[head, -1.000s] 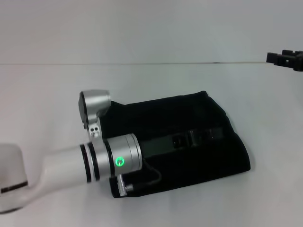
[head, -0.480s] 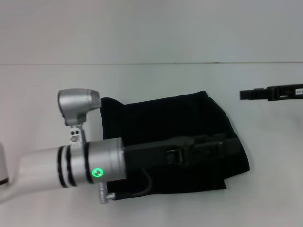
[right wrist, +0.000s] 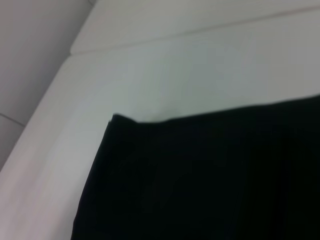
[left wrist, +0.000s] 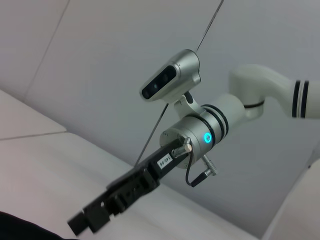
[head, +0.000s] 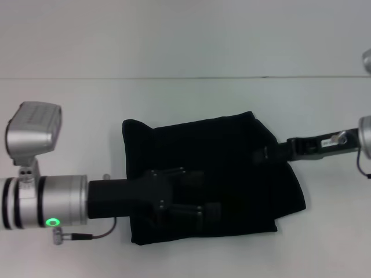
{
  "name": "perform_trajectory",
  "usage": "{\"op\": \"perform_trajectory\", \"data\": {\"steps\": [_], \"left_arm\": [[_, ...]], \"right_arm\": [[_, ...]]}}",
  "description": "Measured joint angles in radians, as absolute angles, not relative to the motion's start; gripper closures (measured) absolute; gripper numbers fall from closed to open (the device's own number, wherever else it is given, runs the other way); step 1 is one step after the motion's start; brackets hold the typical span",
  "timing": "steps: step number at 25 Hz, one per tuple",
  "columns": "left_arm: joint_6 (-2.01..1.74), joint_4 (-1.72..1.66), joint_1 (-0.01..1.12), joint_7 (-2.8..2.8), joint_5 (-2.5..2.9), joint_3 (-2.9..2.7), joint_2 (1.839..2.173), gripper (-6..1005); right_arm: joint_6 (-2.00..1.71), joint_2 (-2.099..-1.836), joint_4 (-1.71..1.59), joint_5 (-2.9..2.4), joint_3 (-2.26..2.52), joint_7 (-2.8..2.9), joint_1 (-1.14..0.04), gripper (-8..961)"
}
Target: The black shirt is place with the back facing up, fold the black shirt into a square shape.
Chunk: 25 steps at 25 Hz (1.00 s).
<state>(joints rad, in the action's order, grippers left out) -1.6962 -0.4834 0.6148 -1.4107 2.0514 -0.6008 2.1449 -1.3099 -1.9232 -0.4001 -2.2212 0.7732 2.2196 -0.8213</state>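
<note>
Your black shirt (head: 214,174) lies folded into a rough block at the centre of the white table (head: 69,110), its back edge running from ten o'clock to two o'clock and its near edge from seven to five. The outline is not square yet: the side at three o'clock bulges out and the five o'clock corner sits stepped in.

The left gripper (head: 200,211) reaches in from nine o'clock and lies over the near half of the cloth; black on black, but you can tell it is released, not clenched or pinching fabric. The right gripper (head: 262,154) comes in from three o'clock with its tip at the shirt's edge near two o'clock. In the left wrist view it (left wrist: 92,220) hangs just above the cloth, holding nothing, though whether it is open or closed cannot be told.

The main risk: if either gripper catches only the top layer, any pull will peel the stack open or drag the whole block sideways. With the arms reaching in from opposite sides, a crossing move could also bring them together over the shirt
</note>
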Motion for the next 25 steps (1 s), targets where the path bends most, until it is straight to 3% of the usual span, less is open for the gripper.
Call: {"op": "perform_trajectory", "data": {"steps": [6, 15, 25], "left_arm": [[-1.735, -0.578, 0.584, -1.35, 2.107, -0.607, 2.138, 47], [-1.737, -0.593, 0.585, -1.348, 2.117, -0.616, 2.138, 48], [-1.73, -0.597, 0.589, -1.347, 2.118, -0.618, 2.138, 49]], "right_arm": [[-1.269, -1.96, -0.389, -2.292, 0.777, 2.274, -0.837, 321], [-1.231, -1.964, -0.386, -2.296, 0.773, 2.281, -0.83, 333], [-1.171, -1.992, -0.357, -2.296, 0.778, 2.282, -0.85, 347]]}}
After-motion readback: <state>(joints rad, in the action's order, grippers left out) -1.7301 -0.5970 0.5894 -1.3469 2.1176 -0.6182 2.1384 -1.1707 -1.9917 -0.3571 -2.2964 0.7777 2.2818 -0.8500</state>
